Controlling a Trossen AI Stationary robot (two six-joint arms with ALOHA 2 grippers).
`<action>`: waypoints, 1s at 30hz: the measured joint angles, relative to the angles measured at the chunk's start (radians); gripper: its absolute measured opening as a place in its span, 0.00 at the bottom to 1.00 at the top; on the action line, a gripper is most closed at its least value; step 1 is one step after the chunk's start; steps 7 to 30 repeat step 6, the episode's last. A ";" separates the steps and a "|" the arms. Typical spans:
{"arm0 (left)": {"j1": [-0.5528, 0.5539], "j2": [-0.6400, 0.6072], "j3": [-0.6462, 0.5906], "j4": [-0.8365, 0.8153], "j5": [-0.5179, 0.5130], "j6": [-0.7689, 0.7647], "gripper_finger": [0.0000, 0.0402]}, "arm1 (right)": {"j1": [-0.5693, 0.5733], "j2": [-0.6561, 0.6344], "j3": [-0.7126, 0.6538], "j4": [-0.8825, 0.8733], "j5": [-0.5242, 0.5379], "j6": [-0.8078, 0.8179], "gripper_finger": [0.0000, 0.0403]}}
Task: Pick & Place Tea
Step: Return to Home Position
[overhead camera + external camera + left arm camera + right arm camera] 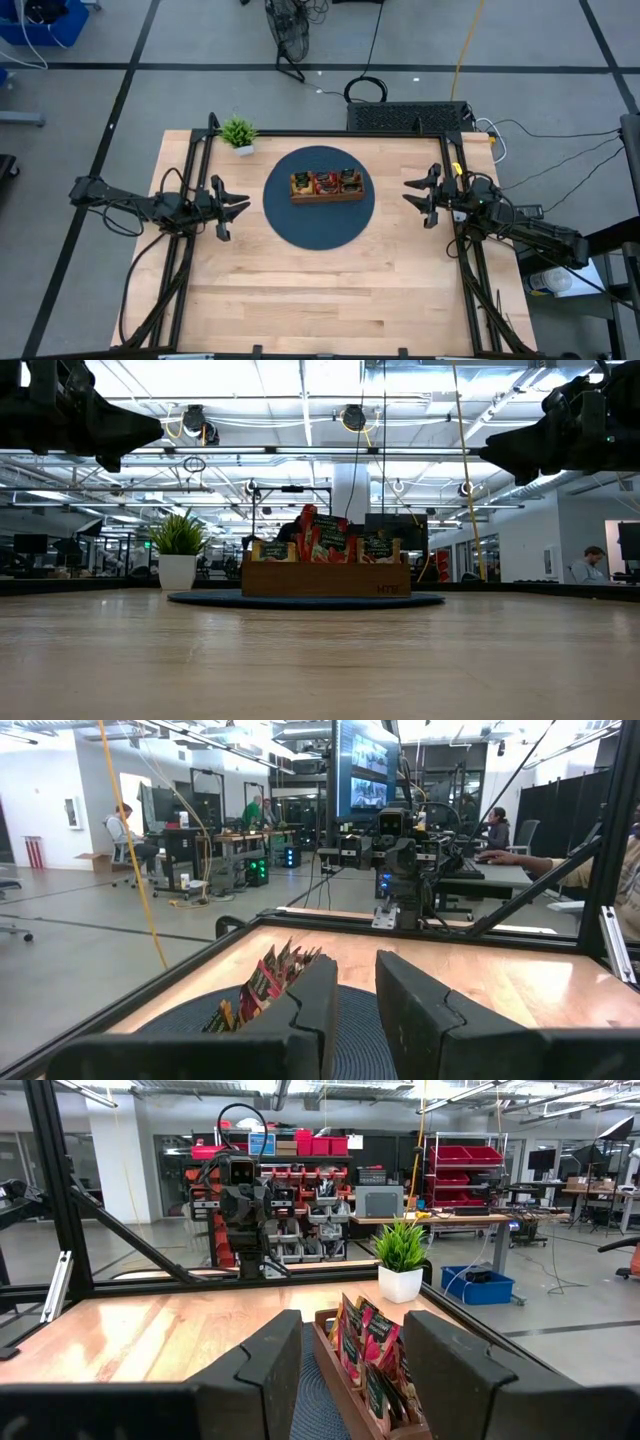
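- Tea (pixel 327 181): the sachets stand packed in all three compartments of the wooden tray (pixel 327 197). The tray sits on the round dark mat (pixel 320 228), mid-surface and nearer the far edge.
- Left gripper (pixel 240 207): fingers parted and empty. It hangs above the surface by the left edge, well apart from the tray.
- Right gripper (pixel 409 192): also parted and empty, above the right edge.
- Step: homing, by your judgement. No sachet shows outside the tray, so placing looks done.
- Next: you only need to fold both arms to rest. Keep them clear of the tray and the potted plant (pixel 238 133).
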 joint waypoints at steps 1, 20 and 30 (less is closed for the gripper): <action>0.000 0.000 0.000 0.000 0.000 0.000 0.19 | 0.000 0.000 0.000 0.000 0.000 0.000 0.40; 0.000 0.000 0.000 0.000 0.000 0.000 0.19 | 0.000 0.000 0.000 0.000 0.000 0.000 0.40; 0.000 0.000 0.000 0.000 0.000 0.000 0.19 | 0.000 0.000 0.000 0.000 0.000 0.000 0.40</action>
